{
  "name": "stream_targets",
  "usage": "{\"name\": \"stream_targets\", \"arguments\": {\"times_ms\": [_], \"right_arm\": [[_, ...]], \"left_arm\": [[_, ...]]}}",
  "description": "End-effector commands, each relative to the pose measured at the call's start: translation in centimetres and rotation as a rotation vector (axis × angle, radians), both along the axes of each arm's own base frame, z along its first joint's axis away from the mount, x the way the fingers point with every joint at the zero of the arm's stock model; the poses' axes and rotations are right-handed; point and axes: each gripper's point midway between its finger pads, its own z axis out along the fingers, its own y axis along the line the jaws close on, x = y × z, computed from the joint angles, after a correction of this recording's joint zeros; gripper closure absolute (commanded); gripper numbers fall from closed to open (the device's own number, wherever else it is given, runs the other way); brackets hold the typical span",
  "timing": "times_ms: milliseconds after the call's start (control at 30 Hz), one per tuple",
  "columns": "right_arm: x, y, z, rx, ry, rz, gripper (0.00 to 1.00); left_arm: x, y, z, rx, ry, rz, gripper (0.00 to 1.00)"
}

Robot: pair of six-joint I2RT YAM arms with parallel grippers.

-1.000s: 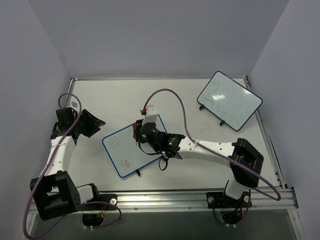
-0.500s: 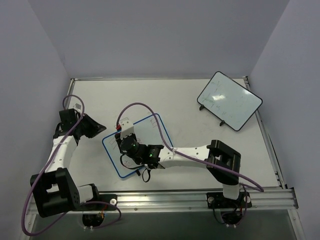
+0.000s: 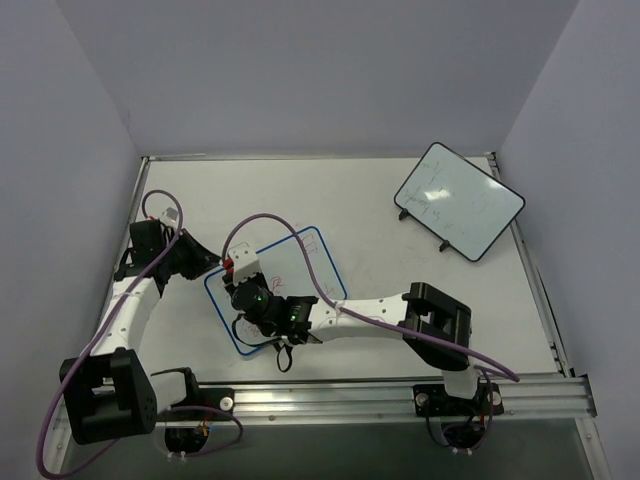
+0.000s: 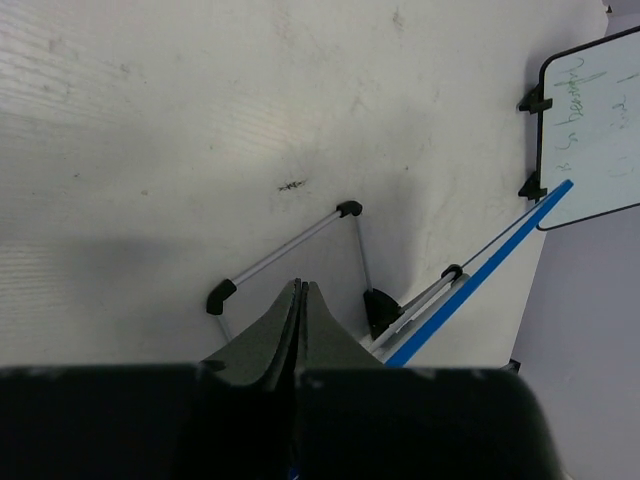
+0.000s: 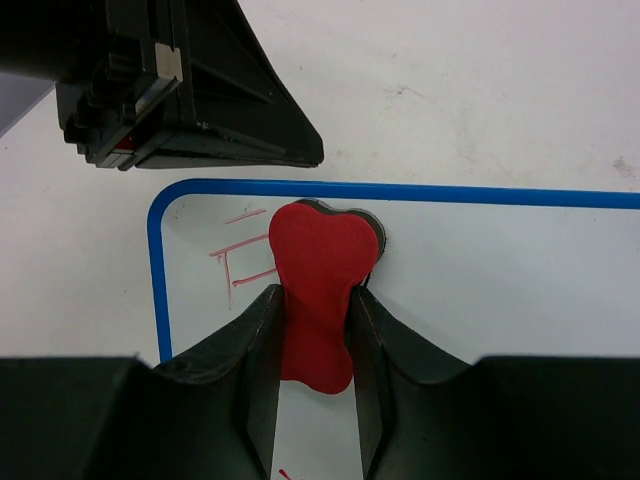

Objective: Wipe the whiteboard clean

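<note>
The whiteboard [image 3: 300,262], white with a blue rim, lies tilted on its wire stand [image 4: 290,245] at the table's middle left. My right gripper [image 3: 245,287] is shut on a red eraser [image 5: 322,265], whose head presses on the board near its top left corner. Red scribbles [image 5: 240,255] lie just left of the eraser. My left gripper [image 4: 300,288] is shut with nothing visibly between its fingers. It sits just outside the board's left corner, its fingers [image 5: 250,120] above the blue rim [image 5: 400,190].
A second whiteboard [image 3: 458,200] with a black rim and faint dark marks stands at the back right, also seen in the left wrist view [image 4: 600,120]. The right arm [image 3: 380,310] stretches across the table's front. Purple walls close in the table.
The right gripper swept the eraser from the middle of the board's upper left edge to its left corner. The left gripper shut and moved in towards that corner.
</note>
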Motion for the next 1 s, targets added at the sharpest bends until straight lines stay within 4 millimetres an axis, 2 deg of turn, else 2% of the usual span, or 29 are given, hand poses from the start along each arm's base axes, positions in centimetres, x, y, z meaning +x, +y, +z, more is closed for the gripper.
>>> {"name": "stream_targets", "arguments": {"times_ms": [0,200,467,700,967], "right_arm": [[0.7,0.5,1.7,0.021,-0.044,-0.038,1.00],[-0.4,2.2,1.4,-0.001,-0.048,0.008,1.00],[-2.2,4.1,0.4,-0.038,-0.049,0.062,1.00],[-1.7,2.6,0.3,-0.048,-0.050,0.018,1.00],[0.7,-1.0,0.4,-0.062,-0.037,-0.083,1.00]], "left_arm": [[-0.6,-1.2,1.3,0.011,-0.061,-0.077,0.98],[-1.1,-2.6,2.0,0.027,-0.088,-0.130,0.98],[-1.2,-3.0,2.0,0.030,-0.092,-0.144,0.98],[-0.5,-1.9,2.0,0.042,-0.084,-0.068,0.98],[0.4,-1.6,2.3,0.040,-0.084,-0.046,0.98]]}}
